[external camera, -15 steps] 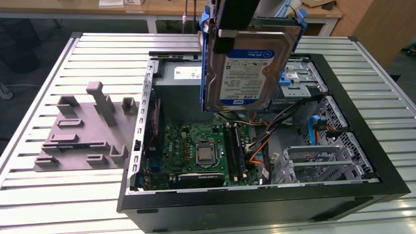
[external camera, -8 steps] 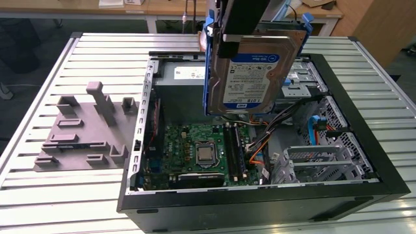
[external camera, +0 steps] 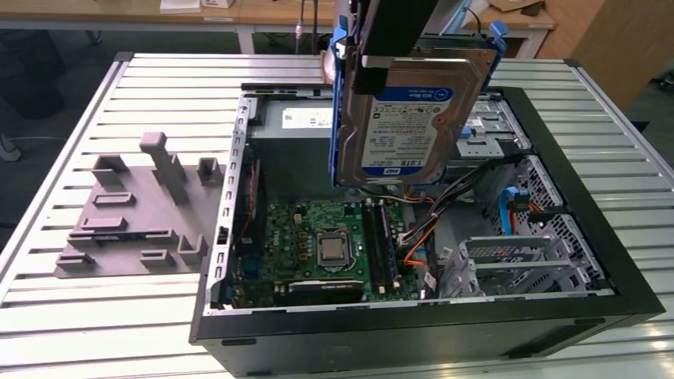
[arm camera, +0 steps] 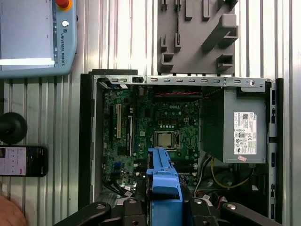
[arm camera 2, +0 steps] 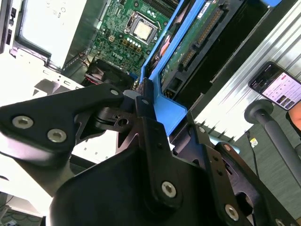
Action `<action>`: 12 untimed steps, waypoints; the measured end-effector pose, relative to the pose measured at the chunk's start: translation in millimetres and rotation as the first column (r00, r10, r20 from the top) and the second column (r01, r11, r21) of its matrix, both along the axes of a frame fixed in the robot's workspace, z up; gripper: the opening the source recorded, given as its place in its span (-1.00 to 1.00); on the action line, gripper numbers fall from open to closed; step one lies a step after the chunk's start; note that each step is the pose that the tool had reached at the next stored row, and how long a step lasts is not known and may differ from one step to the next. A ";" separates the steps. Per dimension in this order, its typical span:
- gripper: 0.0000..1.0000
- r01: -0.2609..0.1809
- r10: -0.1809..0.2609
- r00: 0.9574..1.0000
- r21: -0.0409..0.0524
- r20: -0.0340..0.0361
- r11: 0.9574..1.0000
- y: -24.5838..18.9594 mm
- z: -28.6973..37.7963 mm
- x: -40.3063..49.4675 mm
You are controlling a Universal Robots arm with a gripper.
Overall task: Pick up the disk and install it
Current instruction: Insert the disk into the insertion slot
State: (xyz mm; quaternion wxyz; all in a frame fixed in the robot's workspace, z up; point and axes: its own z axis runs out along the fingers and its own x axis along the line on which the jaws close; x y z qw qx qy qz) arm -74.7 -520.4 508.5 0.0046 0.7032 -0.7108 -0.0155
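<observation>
The disk (external camera: 416, 118), a silver hard drive with a white-and-blue label in a blue plastic carrier, hangs upright above the open computer case (external camera: 589, 304). My gripper (external camera: 381, 67) is shut on its upper edge. In the second wrist view the black fingers (arm camera 2: 143, 106) clamp the blue carrier (arm camera 2: 164, 101), with the drive's green circuit side facing away. In the first wrist view the carrier's blue end (arm camera: 163, 176) sticks out from the gripper (arm camera: 163, 207), over the motherboard (arm camera: 155, 122) near the processor (arm camera: 165, 139).
A grey drive cage (external camera: 526, 260) sits at the case's right end in the exterior view. The grey power-supply box (arm camera: 240, 132) fills one corner. A grey fixture plate (external camera: 137, 213) lies beside the case. A teach pendant (arm camera: 35, 37), a phone (arm camera: 22, 161) and a hand (arm camera: 9, 214) are nearby.
</observation>
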 end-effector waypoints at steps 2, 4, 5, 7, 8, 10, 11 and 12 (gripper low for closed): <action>-0.27 0.000 0.000 1.000 0.000 0.000 1.000 0.0 0.0 0.0; -0.27 0.000 0.000 1.000 0.000 0.000 1.000 0.0 0.0 0.1; -0.27 0.000 0.000 1.000 0.000 0.000 1.000 0.0 0.0 0.1; -0.27 0.000 0.000 1.000 0.000 0.000 1.000 -0.2 0.0 0.1; -0.27 0.000 0.000 1.000 0.000 0.000 1.000 -1.4 0.0 0.2; -0.27 0.000 0.000 1.000 0.000 0.000 1.000 -6.1 0.0 0.1; -0.27 0.000 0.000 1.000 0.000 0.000 1.000 -9.0 -0.1 0.1; -0.27 0.000 0.000 1.000 0.000 0.000 1.000 -12.1 -0.1 0.1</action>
